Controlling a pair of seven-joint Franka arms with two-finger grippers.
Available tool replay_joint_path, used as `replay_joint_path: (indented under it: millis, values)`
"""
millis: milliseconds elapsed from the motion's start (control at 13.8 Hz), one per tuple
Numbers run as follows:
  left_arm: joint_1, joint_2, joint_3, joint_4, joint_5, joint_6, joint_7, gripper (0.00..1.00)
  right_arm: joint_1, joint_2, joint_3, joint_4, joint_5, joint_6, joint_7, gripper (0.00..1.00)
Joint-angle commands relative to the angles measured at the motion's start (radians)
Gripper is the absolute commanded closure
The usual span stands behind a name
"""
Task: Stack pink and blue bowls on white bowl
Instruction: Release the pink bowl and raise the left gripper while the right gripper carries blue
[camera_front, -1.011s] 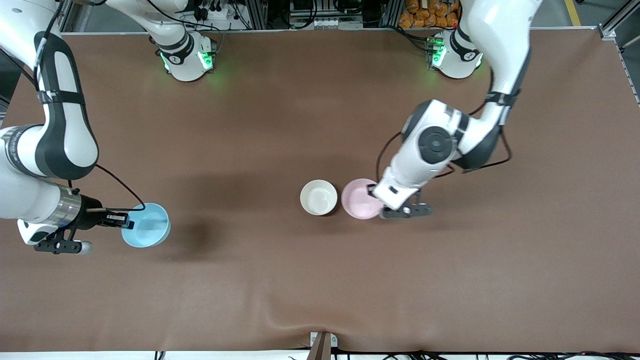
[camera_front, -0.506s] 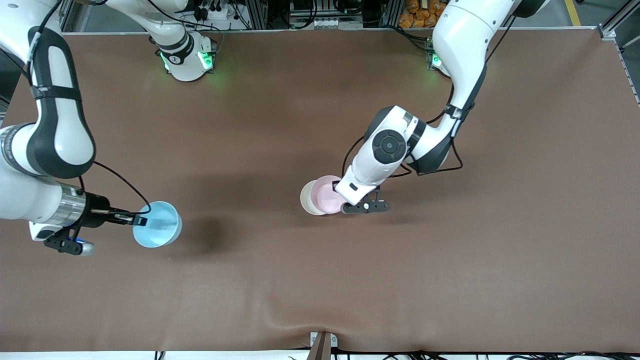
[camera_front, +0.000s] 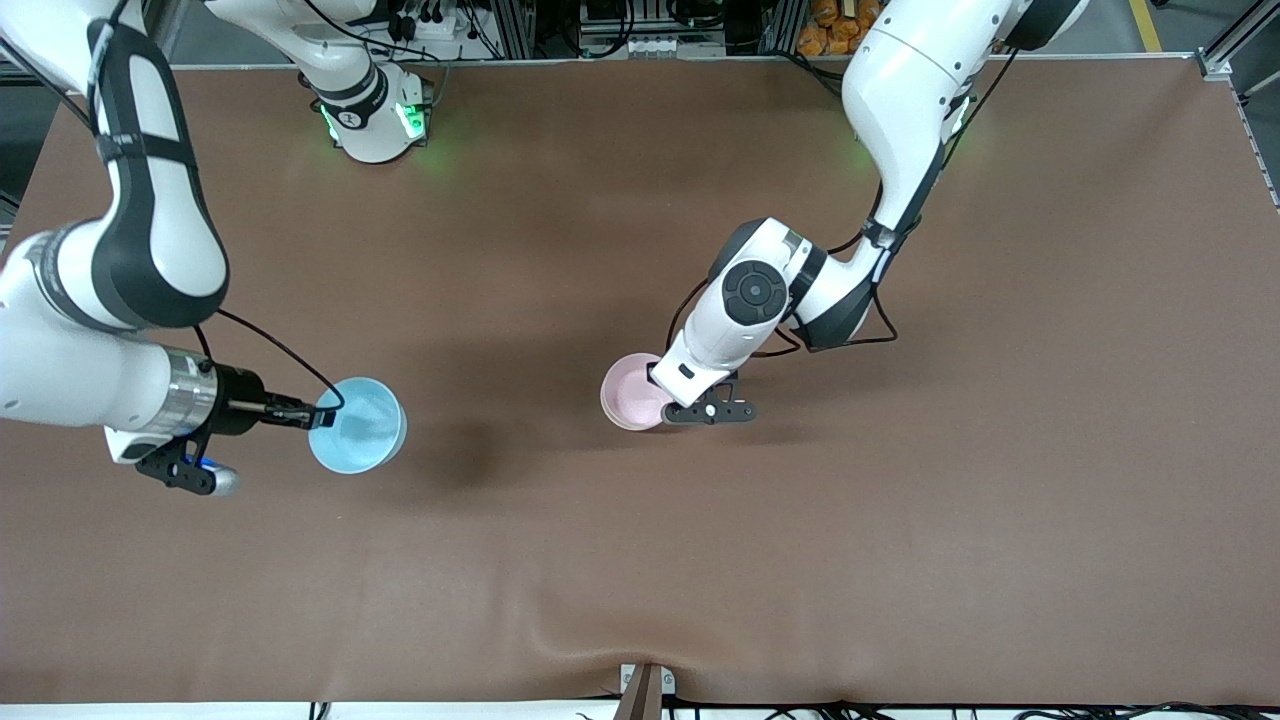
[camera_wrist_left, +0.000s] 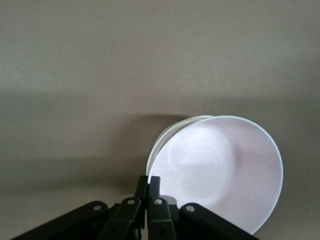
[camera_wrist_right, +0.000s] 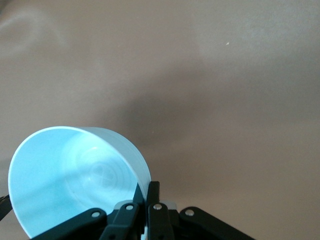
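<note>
Over brown table (camera_front: 900, 520), both claws pinch bowls, seemingly aloft.

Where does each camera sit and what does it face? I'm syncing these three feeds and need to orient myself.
Front view: high across the table, facing both arm bases; shows both arms, the blue bowl and pink bowl.
Left wrist view: on the left arm, looking past the left gripper at the pink bowl over the white bowl.
Right wrist view: on the right arm, past the right gripper at the blue bowl.
Each wrist view shares its bowl with the front view.
</note>
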Motion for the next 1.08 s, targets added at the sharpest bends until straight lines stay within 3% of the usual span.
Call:
replay_joint_path:
  millis: [0, 650, 722, 794, 867, 1011]
  values:
    - [-0.014, 0.015, 0.009, 0.028, -0.019, 0.004, -0.008, 1.0, 0.055, -0.063, -0.006, -0.029, 0.004, -0.023, 0.114, 1.0]
    - [-0.033, 0.069, 0.01, 0.023, -0.014, 0.087, -0.004, 1.0, 0.23, -0.06, -0.006, -0.036, -0.007, 0.055, 0.414, 1.0]
    - [-0.026, 0.07, 0.01, 0.023, -0.016, 0.087, -0.006, 0.9, 0.242, -0.059, -0.006, -0.038, -0.007, 0.061, 0.414, 1.0]
    - [-0.022, 0.069, 0.01, 0.025, -0.02, 0.087, -0.009, 0.5, 0.247, -0.059, -0.008, -0.038, -0.007, 0.063, 0.414, 1.0]
    - [-0.022, 0.06, 0.01, 0.026, -0.019, 0.087, -0.014, 0.0, 0.252, -0.06, -0.008, -0.039, -0.008, 0.063, 0.415, 1.0]
    - [-0.016, 0.025, 0.019, 0.025, -0.011, 0.076, -0.011, 0.0, 0.259, -0.059, -0.008, -0.041, -0.008, 0.071, 0.414, 1.0]
